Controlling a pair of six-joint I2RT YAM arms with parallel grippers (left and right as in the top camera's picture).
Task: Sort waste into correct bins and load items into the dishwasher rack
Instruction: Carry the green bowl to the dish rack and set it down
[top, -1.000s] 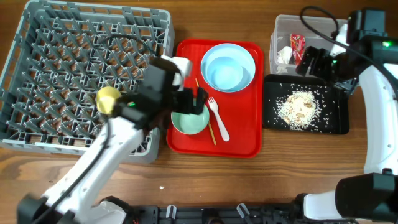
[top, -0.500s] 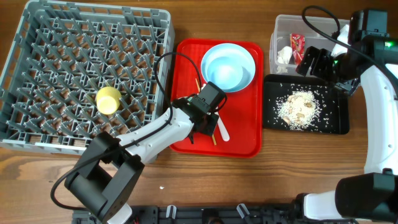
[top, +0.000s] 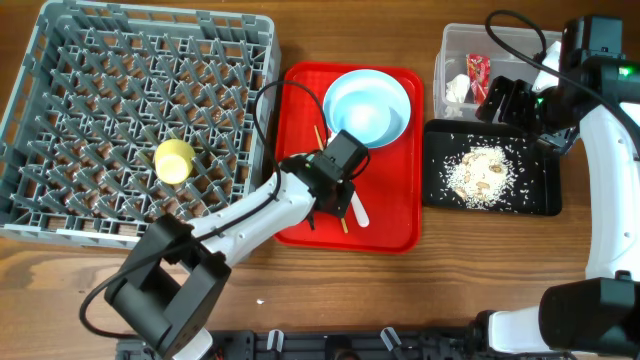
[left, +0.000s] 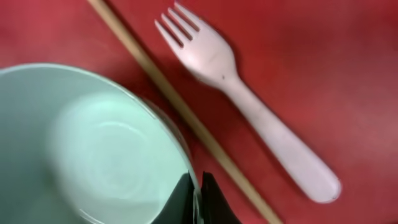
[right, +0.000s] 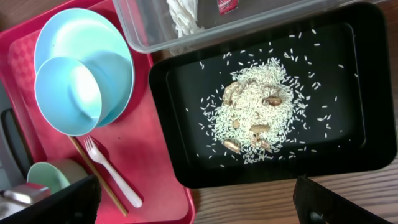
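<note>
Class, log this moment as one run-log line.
left fingers: shut on bowl rim | right fingers: open, empty | cup: in rack | fork, chopstick: on red tray

The left arm (top: 250, 215) reaches from the near edge diagonally toward the centre, white links bent at the elbow. The left gripper (left: 196, 198) points downward, its two dark fingers pinched together on the rim of the pale green bowl (left: 93, 143). The right arm (top: 610, 180) rises along the right edge. The right gripper (top: 505, 102) hangs at the far right, fingers spread wide, holding nothing.
</note>
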